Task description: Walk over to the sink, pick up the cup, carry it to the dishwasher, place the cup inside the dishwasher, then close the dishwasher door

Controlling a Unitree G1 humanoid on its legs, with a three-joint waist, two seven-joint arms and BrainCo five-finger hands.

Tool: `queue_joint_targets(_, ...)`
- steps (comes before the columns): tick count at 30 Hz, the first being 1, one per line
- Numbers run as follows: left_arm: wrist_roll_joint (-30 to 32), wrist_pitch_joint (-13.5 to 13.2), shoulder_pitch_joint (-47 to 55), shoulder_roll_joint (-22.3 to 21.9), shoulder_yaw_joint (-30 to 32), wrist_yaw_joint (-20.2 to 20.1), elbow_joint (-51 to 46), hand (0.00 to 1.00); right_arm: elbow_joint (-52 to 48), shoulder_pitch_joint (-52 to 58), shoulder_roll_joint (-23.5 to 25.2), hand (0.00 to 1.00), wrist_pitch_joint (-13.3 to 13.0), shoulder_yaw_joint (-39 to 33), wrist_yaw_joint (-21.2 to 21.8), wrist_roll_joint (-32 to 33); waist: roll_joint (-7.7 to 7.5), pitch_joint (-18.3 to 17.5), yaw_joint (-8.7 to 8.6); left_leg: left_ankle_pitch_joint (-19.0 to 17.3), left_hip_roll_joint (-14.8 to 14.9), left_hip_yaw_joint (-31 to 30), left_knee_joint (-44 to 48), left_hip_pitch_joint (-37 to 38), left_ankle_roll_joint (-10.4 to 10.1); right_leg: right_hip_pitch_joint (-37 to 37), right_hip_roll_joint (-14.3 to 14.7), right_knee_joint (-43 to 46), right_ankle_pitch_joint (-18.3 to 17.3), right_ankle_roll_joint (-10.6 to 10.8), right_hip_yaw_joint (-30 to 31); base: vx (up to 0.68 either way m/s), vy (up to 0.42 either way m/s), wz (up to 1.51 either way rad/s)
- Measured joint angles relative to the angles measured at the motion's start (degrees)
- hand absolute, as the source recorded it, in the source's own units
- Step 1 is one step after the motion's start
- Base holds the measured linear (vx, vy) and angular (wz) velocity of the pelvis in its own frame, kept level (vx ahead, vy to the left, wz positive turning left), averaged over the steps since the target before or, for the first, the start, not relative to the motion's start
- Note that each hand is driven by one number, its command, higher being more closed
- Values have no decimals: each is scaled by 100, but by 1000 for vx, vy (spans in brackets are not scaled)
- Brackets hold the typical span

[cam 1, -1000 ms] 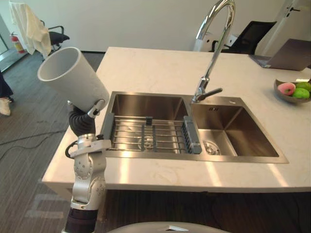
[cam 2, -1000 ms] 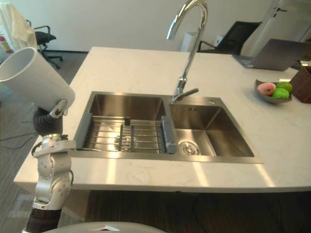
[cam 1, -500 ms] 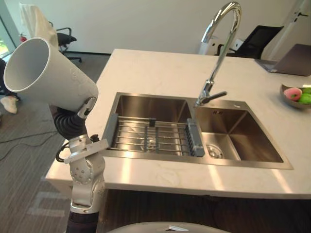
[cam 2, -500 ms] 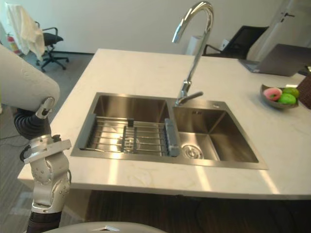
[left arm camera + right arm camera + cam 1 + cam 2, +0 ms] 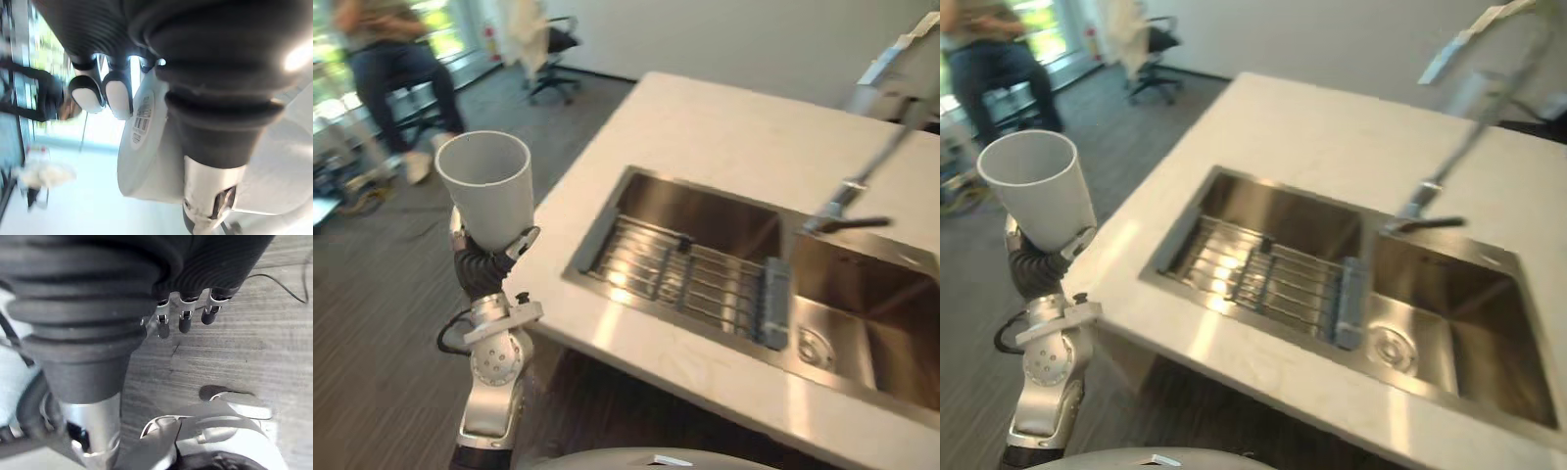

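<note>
both eye views look down from head, sharing sink (image 5: 705,208) and countertop (image 5: 724,127); wrist views very close-up.

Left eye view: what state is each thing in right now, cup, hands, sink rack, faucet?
cup: upright, mouth up, held clear of the counter.
left hand: shut on the cup.
right hand: open, holding nothing.
rack: lying across the sink's left basin, bare.
faucet: no water seen running.
</note>
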Motion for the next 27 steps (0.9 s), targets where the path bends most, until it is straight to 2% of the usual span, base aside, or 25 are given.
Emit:
queue_joint_targets(1,-5,-13,15,64,107,-9,-3,100,-4,-157,-42,0,12,-222,-4,28,71,123,100,-698,405,1268,1418,-240,939,-38,-91,129,-17,-26,-441,-157,23,194)
queue_joint_targets(2,-6,-17,13,61,131,-36,0,100,-50,-175,-86,0,14,-239,3,75,78,152,111,-866,620,1696,1978,-233,1121,-4,-144,206,-18,-28,-632,-116,-3,189)
queue_joint_targets(3,-12,-38,7,9,138,-172,-6,100,-112,-199,-221,0,25,-272,13,98,270,127,121,-694,1045,2283,2732,-39,1246,48,-263,485,-107,-139,-1064,-72,10,168)
queue_joint_targets(4,-22,-53,-7,-24,105,-302,-10,100,-234,-195,-346,0,41,-279,30,187,422,149,91,-593,1129,2402,2784,-12,1124,26,-308,838,-225,-206,-1379,-157,50,248)
queue_joint_targets(5,-41,-87,-128,-22,32,-563,-3,100,-283,-224,-414,0,48,-399,84,258,517,216,-68,-379,897,2467,2492,-163,1156,-173,-483,1270,-517,-127,-1583,-249,47,279)
queue_joint_targets(6,-135,-146,-203,84,124,-763,-80,100,-224,-255,-262,0,92,-484,105,248,228,145,-161,-372,236,2250,1534,77,1228,-258,-390,369,-333,-340,-1692,-278,8,279)
queue_joint_targets(7,-162,-243,-253,121,156,-838,-82,100,-227,-249,-242,0,83,-488,105,246,207,192,-196,-732,353,2536,1876,231,1537,-154,-385,249,-33,-404,-1861,-284,-60,230)
queue_joint_targets(8,-249,-303,-185,89,147,-861,-118,100,-245,-250,-270,0,117,-450,70,213,358,168,-150,-850,783,2990,1988,721,1384,-25,-356,284,22,-364,-2306,-234,35,199)
queue_joint_targets(9,-377,-383,-173,37,71,-978,-78,100,-249,-302,-327,0,182,-446,50,223,519,137,-198,-646,919,3171,1519,1162,822,89,-424,380,2,-343,-2767,-222,114,191)
queue_joint_targets(10,-444,-413,-185,10,7,-1041,-58,100,-231,-354,-352,0,232,-429,25,233,538,144,-243,-613,837,3169,1352,1136,668,136,-478,381,40,-335,-2976,-196,245,209)
queue_joint_targets(11,-568,-476,-196,0,-143,-1163,-54,100,-228,-392,-293,0,310,-421,-14,250,527,129,-255,-618,616,3331,887,1185,655,392,-537,234,212,-312,-3535,-158,196,178)
queue_joint_targets(12,-614,-530,-203,-24,-234,-1240,-58,100,-251,-391,-281,0,345,-421,-15,269,535,116,-266,-565,399,3201,381,1303,600,520,-608,299,225,-281,-3833,-182,243,163)
queue_joint_targets(14,-681,-615,-210,-34,-388,-1318,-67,100,-254,-393,-341,0,416,-366,-19,296,641,49,-262,-512,118,2933,-435,1476,585,598,-709,545,160,-221,-4134,-146,210,112)
queue_joint_targets(17,-763,-625,-206,75,-589,-1355,8,100,-265,-451,-295,0,529,-191,-11,295,506,53,-171,-427,-144,2518,-807,1527,720,749,-974,878,185,-235,-4278,-115,143,86)
queue_joint_targets(19,-764,-659,-249,72,-864,-1347,54,100,-348,-344,-282,0,531,-190,-4,297,507,49,-127,-382,-248,2258,-913,1536,810,829,-1069,1111,343,-437,-3856,-84,123,74)
queue_joint_targets(20,-762,-689,-348,64,-1110,-1348,162,100,-458,-215,-239,0,523,-209,-3,299,537,25,-128,-385,-270,2029,-923,1508,896,754,-1167,1383,396,-663,-3246,-4,130,117)
queue_joint_targets(21,-731,-764,-511,76,-1503,-1340,418,100,-494,-99,-142,0,439,-268,-8,385,559,-66,-215,-371,-237,1630,-925,1415,992,376,-1124,1691,193,-503,-2052,28,85,171)
queue_joint_targets(22,-688,-803,-745,85,-1757,-1300,760,100,-495,-103,-44,0,383,-264,15,414,556,-115,-366,-272,-153,1184,-891,1197,1067,90,-588,1364,-310,-163,-575,39,9,172)
queue_joint_targets(23,-664,-799,-883,68,-1851,-1270,948,100,-505,-98,-38,0,365,-259,15,444,546,-114,-416,-211,-139,962,-905,1126,1085,21,-310,1187,-460,-136,60,3,-63,175)
queue_joint_targets(24,-659,-753,-1070,28,-2015,-1217,1247,100,-490,-50,-26,0,357,-236,6,511,506,-117,-455,-128,-151,640,-910,1066,1102,-65,110,902,-605,-94,1086,-8,-67,132)
queue_joint_targets(25,-661,-705,-1074,7,-2095,-1182,1342,100,-513,13,8,0,301,-153,-1,521,454,-146,-442,-116,-192,479,-883,1071,1093,-78,312,729,-620,-71,1631,-9,-62,117)
queue_joint_targets(27,-661,-664,-1046,-15,-2121,-1077,1379,100,-627,149,57,0,230,100,-4,628,296,-230,-442,-82,-352,145,-854,1041,1037,-74,449,406,-468,-133,2422,-20,-61,87)
